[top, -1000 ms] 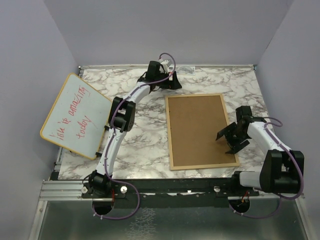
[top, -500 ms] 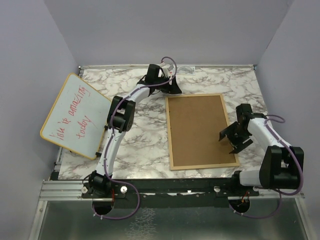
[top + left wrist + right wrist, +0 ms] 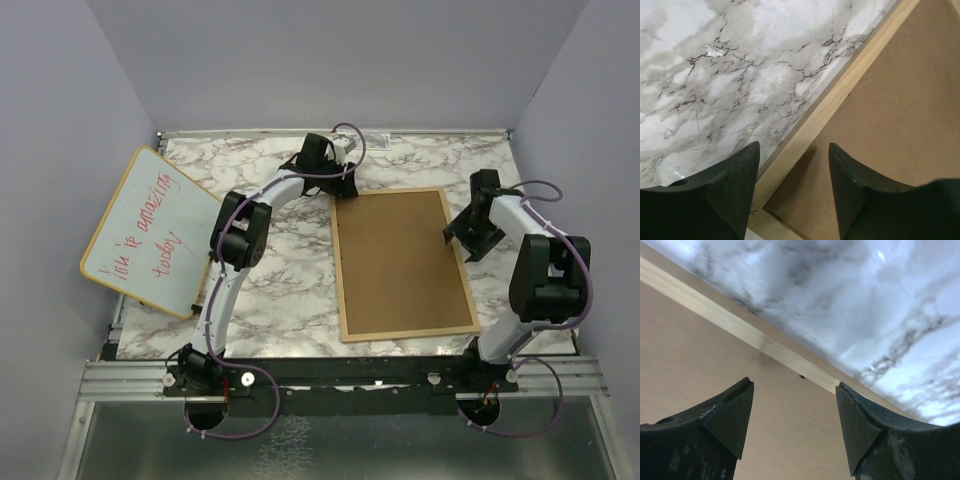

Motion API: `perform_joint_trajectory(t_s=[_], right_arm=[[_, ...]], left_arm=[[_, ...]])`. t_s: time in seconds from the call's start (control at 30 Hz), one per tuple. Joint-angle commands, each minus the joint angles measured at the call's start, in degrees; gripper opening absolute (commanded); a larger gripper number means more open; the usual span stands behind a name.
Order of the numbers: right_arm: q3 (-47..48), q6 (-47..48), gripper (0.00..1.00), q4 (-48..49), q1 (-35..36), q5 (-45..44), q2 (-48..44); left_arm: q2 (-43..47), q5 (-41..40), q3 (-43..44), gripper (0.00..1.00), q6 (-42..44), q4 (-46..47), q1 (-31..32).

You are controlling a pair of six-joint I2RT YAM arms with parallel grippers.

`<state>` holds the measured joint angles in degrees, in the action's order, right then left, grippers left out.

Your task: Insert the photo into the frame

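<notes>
The frame (image 3: pixel 338 265) lies flat on the marble table, a thin light-wood rim with a brown backing board (image 3: pixel 400 260) filling it. The photo lies at the table's back edge. My left gripper (image 3: pixel 340 184) hangs over the frame's far left corner. In the left wrist view the left gripper (image 3: pixel 794 146) is open and straddles the wooden rail (image 3: pixel 840 95), one finger over marble, the other over the board (image 3: pixel 900 100). My right gripper (image 3: pixel 463 238) is at the frame's right edge, near the far end. In its wrist view the right gripper (image 3: pixel 794 384) is open above the board (image 3: pixel 690 355), just inside the rail (image 3: pixel 740 322).
A round-cornered whiteboard (image 3: pixel 150 230) with red handwriting leans off the table's left edge. Grey walls close in the left, back and right sides. A metal rail (image 3: pixel 330 375) with both arm bases runs along the near edge.
My right arm has swung from the frame's near right side up to its far right edge. My left gripper has shifted toward the near side onto the frame's far left corner, its jaws narrowing.
</notes>
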<state>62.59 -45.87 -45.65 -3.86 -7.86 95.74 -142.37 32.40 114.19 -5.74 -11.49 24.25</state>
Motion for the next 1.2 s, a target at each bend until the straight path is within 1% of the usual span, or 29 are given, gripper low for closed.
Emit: perform_joint_trajectory(t_s=[0.0, 0.1, 0.17, 0.33, 0.43, 0.53, 0.63, 0.77, 0.97, 1.07, 1.13, 1.17], right_arm=[[5.6, 3.8, 0.70, 2.7, -0.3, 0.6, 2.0], [8.0, 4.1, 0.69, 2.3, -0.3, 1.4, 2.8], [8.8, 4.3, 0.68, 2.2, -0.4, 2.1, 3.0], [11.2, 4.4, 0.67, 2.7, -0.3, 4.7, 3.6], [12.9, 4.5, 0.65, 2.9, -0.4, 6.5, 4.6], [14.3, 4.4, 0.64, 3.3, -0.4, 8.8, 5.5], [15.2, 4.1, 0.63, 4.0, -0.3, 11.1, 6.1], [15.7, 4.1, 0.61, 5.7, -0.3, 14.8, 7.3], [16.0, 4.3, 0.58, 9.4, 0.3, 22.3, 9.6], [15.1, 5.0, 0.58, 13.7, 1.3, 28.7, 10.2], [13.3, 4.9, 0.58, 18.5, 2.2, 33.8, 10.2], [12.3, 4.5, 0.58, 21.0, 2.9, 36.2, 10.1]], left_arm=[[-2.5, -21.0, -4.0, 0.54, 5.5, -14.7, 1.8], [-1.9, -26.5, -4.6, 0.47, 7.3, -15.1, 2.5], [-1.5, -28.2, -5.1, 0.43, 8.1, -15.5, 2.5], [0.2, -30.4, -8.1, 0.37, 10.4, -15.5, 2.3], [0.2, -30.6, -8.2, 0.34, 10.3, -16.5, 1.7], [-0.1, -33.3, -6.5, 0.31, 7.4, -19.3, 0.2], [0.6, -32.9, -6.6, 0.25, 1.6, -23.4, -2.4], [5.1, -32.5, -14.6, 0.23, -3.1, -23.7, -3.9], [14.0, -32.5, -30.8, 0.20, -7.6, -21.8, -3.6], [18.7, -32.4, -39.6, 0.18, -11.1, -21.3, -3.4], [22.5, -32.5, -46.0, 0.18, -13.4, -20.0, -2.8], [24.6, -30.9, -49.3, 0.18, -14.6, -19.0, -2.3]])
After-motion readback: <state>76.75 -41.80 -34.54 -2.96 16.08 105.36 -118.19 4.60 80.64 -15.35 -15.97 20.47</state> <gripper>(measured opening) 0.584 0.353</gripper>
